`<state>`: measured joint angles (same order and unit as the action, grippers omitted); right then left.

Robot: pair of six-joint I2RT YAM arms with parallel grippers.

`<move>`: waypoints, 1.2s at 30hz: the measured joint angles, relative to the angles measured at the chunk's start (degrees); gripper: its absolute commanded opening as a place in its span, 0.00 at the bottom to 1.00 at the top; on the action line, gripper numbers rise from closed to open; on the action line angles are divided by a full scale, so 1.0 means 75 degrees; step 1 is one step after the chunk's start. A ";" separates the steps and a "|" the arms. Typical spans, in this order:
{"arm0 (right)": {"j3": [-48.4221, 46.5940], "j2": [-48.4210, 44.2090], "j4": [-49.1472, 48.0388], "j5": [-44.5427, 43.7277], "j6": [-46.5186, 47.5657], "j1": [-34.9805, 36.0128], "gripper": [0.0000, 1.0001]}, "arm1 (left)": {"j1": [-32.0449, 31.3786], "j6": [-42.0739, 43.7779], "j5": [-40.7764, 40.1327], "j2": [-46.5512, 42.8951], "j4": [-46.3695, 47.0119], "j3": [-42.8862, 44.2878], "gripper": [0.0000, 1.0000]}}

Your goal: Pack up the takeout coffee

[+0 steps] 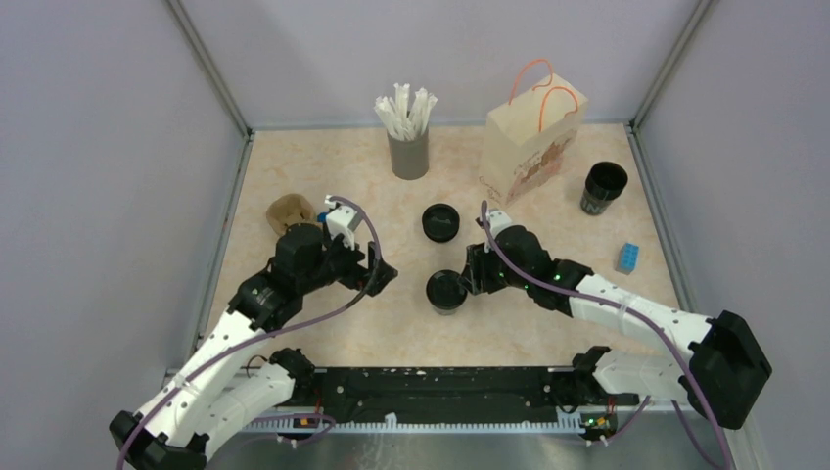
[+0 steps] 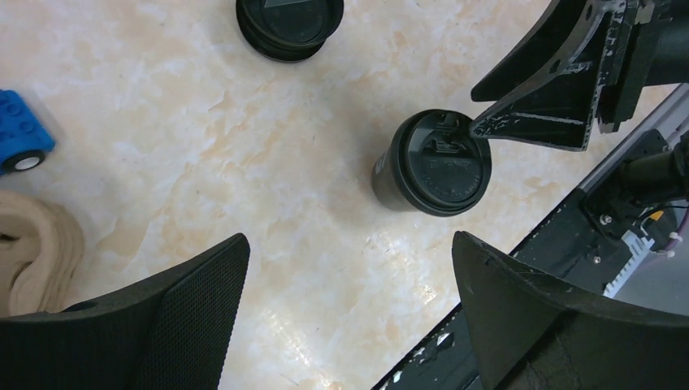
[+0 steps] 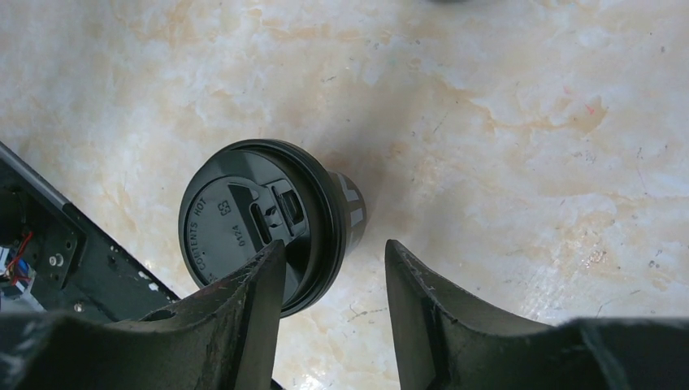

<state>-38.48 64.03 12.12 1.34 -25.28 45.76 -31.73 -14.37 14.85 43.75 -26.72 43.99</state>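
Observation:
The takeout coffee (image 1: pixel 446 291), a black cup with a black lid on it, stands upright near the table's middle front. It shows in the right wrist view (image 3: pixel 252 227) with pale print on its side, and in the left wrist view (image 2: pixel 435 162). My right gripper (image 1: pixel 477 274) is open just right of the cup and holds nothing. In its own view (image 3: pixel 333 252) one fingertip (image 3: pixel 264 280) overlaps the lid's rim while the other hangs over bare table. My left gripper (image 1: pixel 382 277) is open and empty (image 2: pixel 349 252), a short way left of the cup.
A flat black lid (image 1: pixel 440 222) lies behind the cup. A lidless black cup (image 1: pixel 604 187) stands at the right. A paper bag (image 1: pixel 533 142) with orange handles and a grey straw holder (image 1: pixel 408 147) stand at the back. A blue brick (image 1: pixel 627 257) lies right; a brown cardboard piece (image 1: pixel 290 212) left.

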 measured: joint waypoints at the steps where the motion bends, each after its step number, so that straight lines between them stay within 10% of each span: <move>1: -0.0035 0.0017 0.0029 -0.0012 -0.0003 0.0023 0.46 | 0.0000 0.0070 -0.0131 -0.0082 -0.0117 0.0000 0.99; 19: -0.0539 0.0595 0.0329 -0.0726 -0.0035 0.0498 0.25 | 0.0000 0.0711 -0.0309 -0.0970 -0.0020 -0.0472 0.99; 36: -0.0691 -0.0361 0.1364 -0.2279 0.0256 0.0149 0.35 | 0.0000 0.0711 -0.0507 -0.1268 -0.0041 -0.0574 0.99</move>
<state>-43.66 61.32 22.35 -15.75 -23.35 46.87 -31.73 -9.04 11.05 34.24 -27.03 39.68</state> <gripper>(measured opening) 0.246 0.987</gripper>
